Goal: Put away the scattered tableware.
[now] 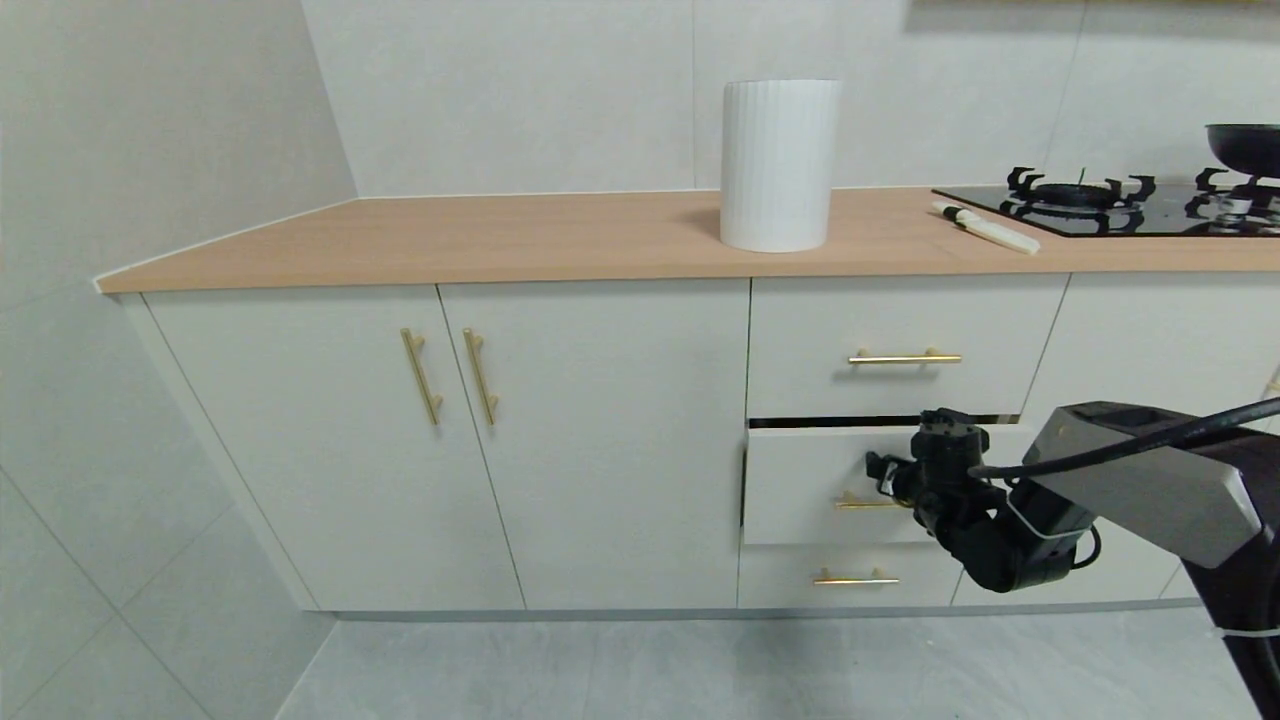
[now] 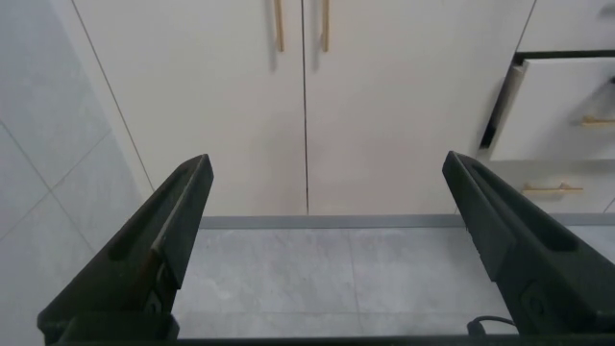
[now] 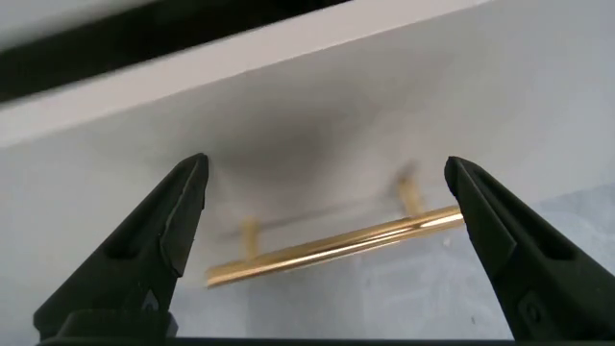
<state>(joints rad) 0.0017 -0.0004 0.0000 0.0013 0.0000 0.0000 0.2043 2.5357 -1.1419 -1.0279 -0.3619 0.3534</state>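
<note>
Right claw (image 3: pixel 327 178) is wide open and empty, facing the slightly open middle drawer (image 1: pixel 800 485). Its handle (image 3: pixel 336 248) lies crosswise just ahead, across the finger gap. The white utensil (image 1: pixel 985 228) lies on the counter (image 1: pixel 500 240) above, by the hob (image 1: pixel 1100 210). Left claw (image 2: pixel 327 178), open and empty, is farther off.
</note>
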